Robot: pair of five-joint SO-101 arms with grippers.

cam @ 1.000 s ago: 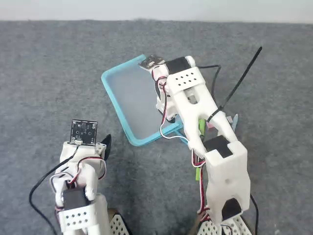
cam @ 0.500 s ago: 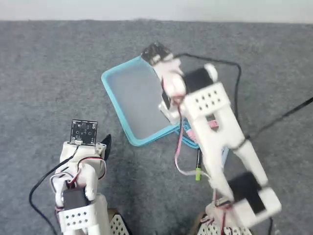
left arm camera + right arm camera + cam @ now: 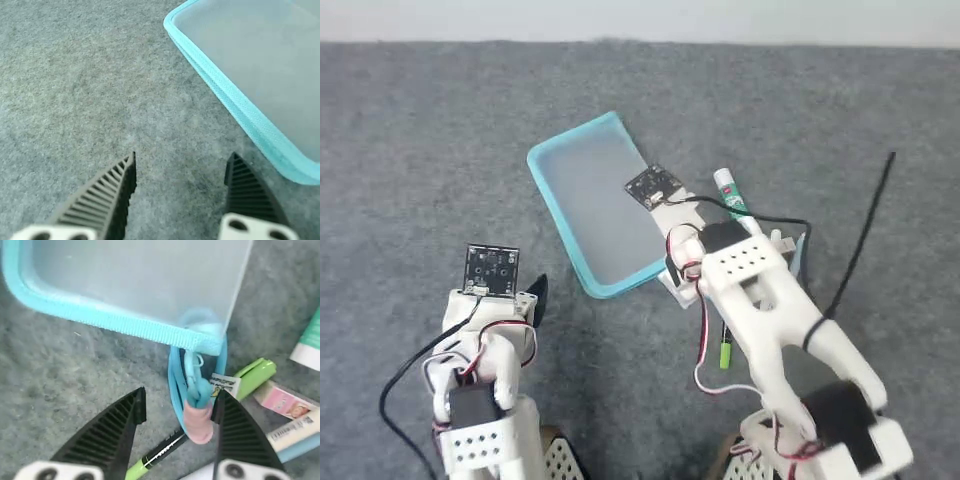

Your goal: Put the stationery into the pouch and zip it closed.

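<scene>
Right claw [image 3: 180,395] spread astride the pink zip pull [image 3: 196,422] of the pouch [image 3: 140,275], lower centre of the right wrist view.
Seen from above, pouch flat mid-frame on the grey bench [image 3: 440,120], zip corner toward the green pen [image 3: 252,374] and glue stick [image 3: 730,190] just beside it, seemingly empty; probably lined up to work the zip. Left claw [image 3: 182,156] likewise spread, low over bench at lower left, likely waiting.

Grey carpeted table [image 3: 420,130], turquoise pouch [image 3: 585,190] lying flat, green pen [image 3: 724,352] and green-labelled tube [image 3: 730,192] beside it
</scene>
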